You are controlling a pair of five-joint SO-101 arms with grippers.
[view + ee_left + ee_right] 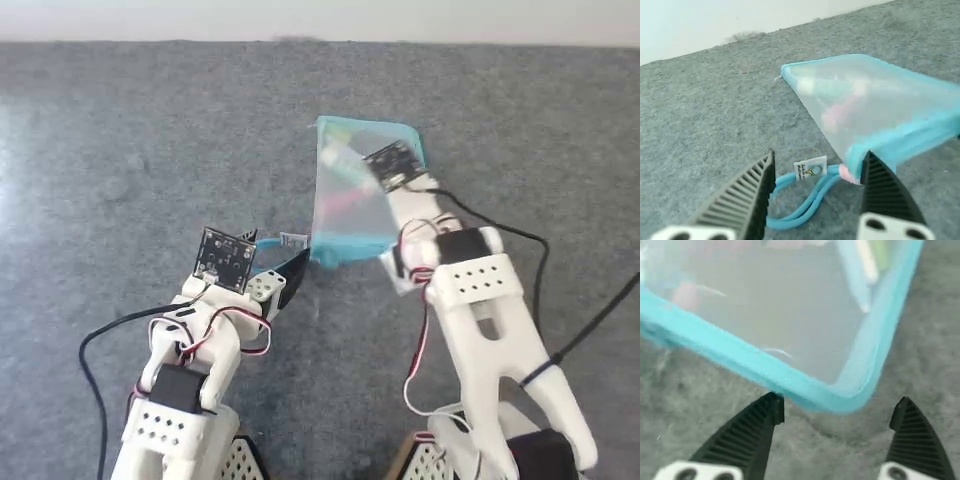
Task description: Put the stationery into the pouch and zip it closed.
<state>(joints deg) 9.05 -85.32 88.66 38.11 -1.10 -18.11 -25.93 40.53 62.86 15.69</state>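
The left jaws stand released, spread wide and gripping nothing. In the left wrist view a looped blue cord (800, 200) and its white tag (810, 168) lie between them on the grey tabletop (715, 100), with a small pink piece (846, 173) at the corner of the pouch (880, 110) just beside one jaw. The right jaws are likewise released. Their own view sets them either side of a rounded corner of the pouch (765, 315), its teal edge running between the tips. That view also shows the stationery (865, 260) as pale and green sticks behind the translucent wall, where the left wrist view gives only pink and green blurs (840, 112). From the high view the pouch (350, 200) lies between the two arms, the right arm's wrist over its far side, and the cord (270, 241) and tag (292, 241) trail toward the left arm. The tag carries a small emblem and print too fine to read.
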